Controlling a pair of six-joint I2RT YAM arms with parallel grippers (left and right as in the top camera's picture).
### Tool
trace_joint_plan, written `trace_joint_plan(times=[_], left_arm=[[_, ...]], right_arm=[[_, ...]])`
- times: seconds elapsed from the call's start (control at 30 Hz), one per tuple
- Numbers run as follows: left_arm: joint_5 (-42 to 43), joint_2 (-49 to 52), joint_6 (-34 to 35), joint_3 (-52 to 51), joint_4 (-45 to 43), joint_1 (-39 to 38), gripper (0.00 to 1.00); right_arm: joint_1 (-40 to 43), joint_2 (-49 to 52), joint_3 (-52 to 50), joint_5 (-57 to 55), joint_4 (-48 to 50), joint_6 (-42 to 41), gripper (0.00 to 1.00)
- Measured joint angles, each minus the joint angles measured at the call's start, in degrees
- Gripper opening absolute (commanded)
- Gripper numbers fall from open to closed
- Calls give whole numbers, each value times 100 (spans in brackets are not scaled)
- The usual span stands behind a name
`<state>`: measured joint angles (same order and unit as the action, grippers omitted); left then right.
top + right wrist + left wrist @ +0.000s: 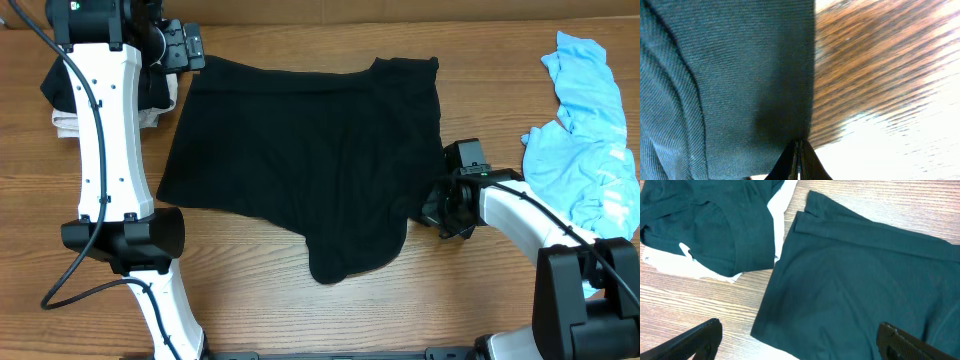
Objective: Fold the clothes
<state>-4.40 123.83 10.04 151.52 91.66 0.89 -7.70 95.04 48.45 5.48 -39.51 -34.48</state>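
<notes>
Nearest the robot's base, bare wood of the desk (300, 310) runs along the front. Just beyond it a rounded lobe of the black T-shirt (300, 150) bulges toward the near edge. The rest of the shirt lies spread, somewhat rumpled, over the middle of the desk.

At the shirt's right lower edge sits the right tool (430, 210). In the right wrist view its fingertips are pressed together to a thin slit (799, 152), and the shirt's edge (730, 75) runs into them, so it is pinching that fabric.

Farther right, well apart from the black shirt, a crumpled light-blue shirt (590, 140) lies by the desk's right edge.

At the far left the left tool (190, 47) hangs above the shirt's upper-left corner. Its two fingers stand wide apart at the bottom of the left wrist view (800, 350), holding nothing, with the black T-shirt (855, 280) flat below.

Beside that corner, a dark folded garment (705, 225) rests on a white garment (690, 267), not touching the shirt.
</notes>
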Motion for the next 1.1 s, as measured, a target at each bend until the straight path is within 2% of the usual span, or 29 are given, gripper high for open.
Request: trace_joint_plan(times=[0.13,0.27,0.6,0.83,0.93,0.97,1.0,1.03,1.1], left_arm=[[-17,0,0,0,2,0,100],[-92,0,0,0,4,0,100],[-505,0,-17,0,4,35,100],[-660,0,-20,-2,9,275,100],[-658,0,-17,-2,72,492,100],[-651,0,-17,-2,131,577,100],[-629,0,-17,-2,192,656,100],[-573,-4,-17,-2,282,732,100],[-459,-20,-20,-2,466,872,100]], right_arm=[[273,15,24,-195,28,-42,4],[901,90,136,-415,70,70,4],[2293,326,669,-726,328,1134,4],[2664,328,1478,-684,-428,1580,6],[2767,361,2103,-476,-1217,1733,20],[2787,363,2321,-387,-1462,1770,30],[2796,363,2651,-269,-1799,1878,45],[2796,348,2922,-164,-2020,1917,67],[2787,271,3475,81,-2472,2020,85]])
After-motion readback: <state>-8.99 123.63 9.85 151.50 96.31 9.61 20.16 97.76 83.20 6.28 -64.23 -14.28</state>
